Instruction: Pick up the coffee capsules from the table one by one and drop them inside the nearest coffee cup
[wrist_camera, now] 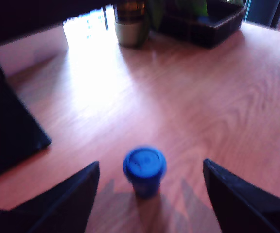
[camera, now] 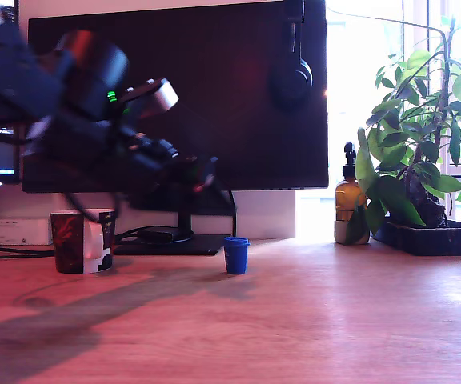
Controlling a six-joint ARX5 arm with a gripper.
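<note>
The wood-grain surface (camera: 310,320) lies bare in the near part of the scene, crossed at the exterior view's left by a long dark shadow. Farther back, near the middle of the exterior view, the blue capsule (camera: 235,255) stands on the surface with its wider end up, touching nothing. In the wrist view the capsule (wrist_camera: 145,170) sits between the two dark fingers (wrist_camera: 67,204) of the tool (wrist_camera: 149,194), which is spread wide and released, both fingers clear of it. The arm (camera: 70,104) is blurred and raised above the surface at the exterior view's left. Below it, well left of the capsule, stands the mug (camera: 82,240). Behind are the monitor (camera: 214,88) on its stand, and at the far right a pump bottle (camera: 349,204) beside a potted plant (camera: 422,152).
</note>
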